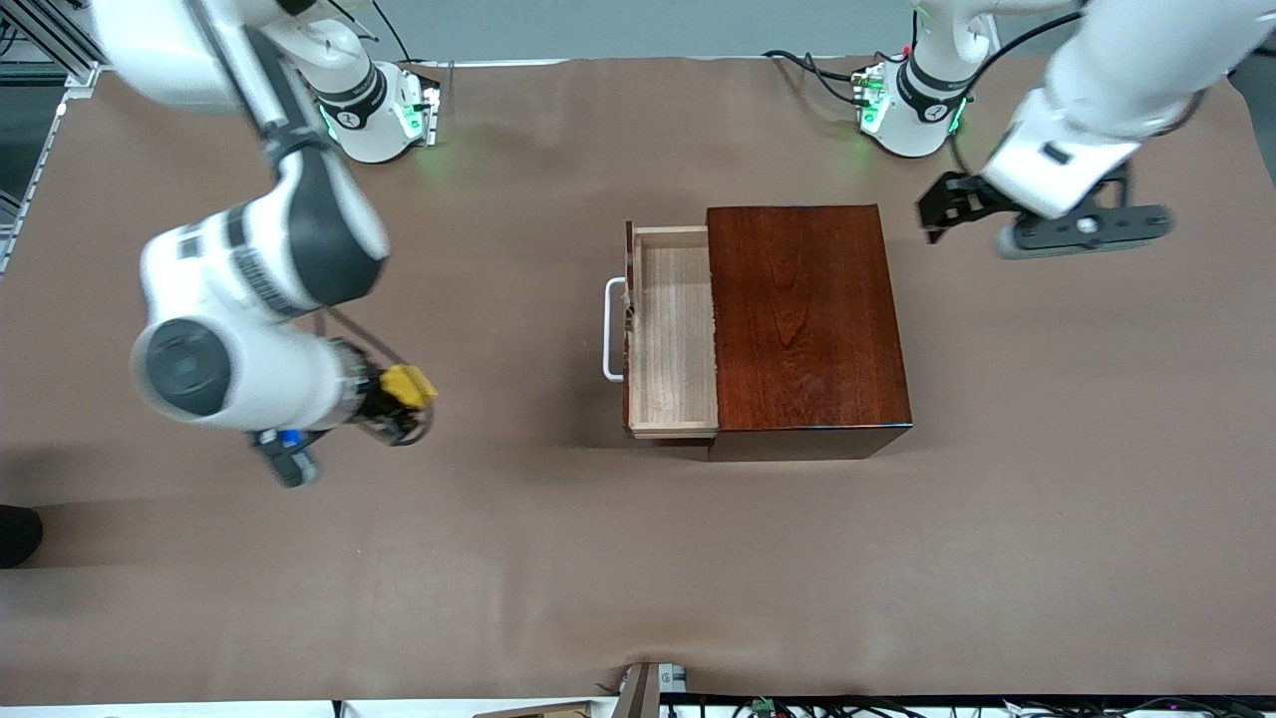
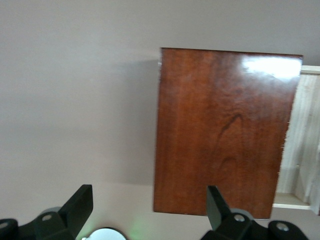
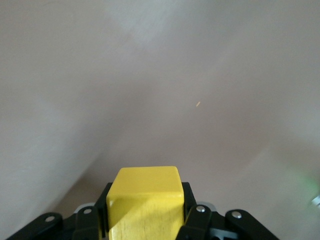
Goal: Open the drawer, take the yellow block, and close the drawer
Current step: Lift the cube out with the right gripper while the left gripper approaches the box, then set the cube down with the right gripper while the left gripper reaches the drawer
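The dark reddish-brown wooden box (image 1: 805, 319) stands mid-table. Its pale wood drawer (image 1: 673, 334) is pulled out toward the right arm's end, empty inside, with its white bar handle (image 1: 610, 329) showing. My right gripper (image 1: 407, 391) is shut on the yellow block (image 1: 409, 385) and holds it over bare table toward the right arm's end, well apart from the drawer. The block shows at the bottom of the right wrist view (image 3: 145, 202) between the fingers. My left gripper (image 1: 937, 214) is open and empty, up beside the box toward the left arm's end. The left wrist view shows the box top (image 2: 225, 130).
Brown paper covers the table (image 1: 558, 558). The two arm bases (image 1: 379, 110) (image 1: 912, 105) stand along the edge farthest from the front camera. A dark object (image 1: 18, 534) sits at the table edge by the right arm's end.
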Controlling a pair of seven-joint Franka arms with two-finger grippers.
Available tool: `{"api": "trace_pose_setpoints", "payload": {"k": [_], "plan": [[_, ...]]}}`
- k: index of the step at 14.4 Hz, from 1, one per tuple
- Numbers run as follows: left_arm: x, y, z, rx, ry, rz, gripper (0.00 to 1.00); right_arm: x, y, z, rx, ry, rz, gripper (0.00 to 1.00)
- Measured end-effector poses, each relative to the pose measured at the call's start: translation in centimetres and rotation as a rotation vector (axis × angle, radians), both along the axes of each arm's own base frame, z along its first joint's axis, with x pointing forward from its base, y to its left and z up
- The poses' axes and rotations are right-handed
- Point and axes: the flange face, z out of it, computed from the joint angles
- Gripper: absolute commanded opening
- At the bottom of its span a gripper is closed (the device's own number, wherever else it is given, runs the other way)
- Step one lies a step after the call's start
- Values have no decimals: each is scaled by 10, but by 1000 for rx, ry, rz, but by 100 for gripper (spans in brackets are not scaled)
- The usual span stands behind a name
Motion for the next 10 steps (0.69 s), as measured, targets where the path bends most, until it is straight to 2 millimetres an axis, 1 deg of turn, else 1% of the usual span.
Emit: {"api": "trace_pose_setpoints", "payload": {"k": [2, 3, 4, 6, 10], "plan": [[-4, -27, -8, -5, 1, 8, 100, 7, -53, -9, 34, 23, 78, 0], [-6, -39, -13, -7, 4, 13, 100, 8, -77, -14, 50, 36, 110, 0], [-8, -52, -18, -9, 7, 19, 100, 7, -96, -21, 67, 49, 143, 0], [-15, -85, -29, -18, 10, 40, 100, 3, -121, -33, 94, 59, 200, 0], [-26, -154, -57, 8, 16, 118, 100, -10, -155, -65, 109, 18, 402, 0]]}}
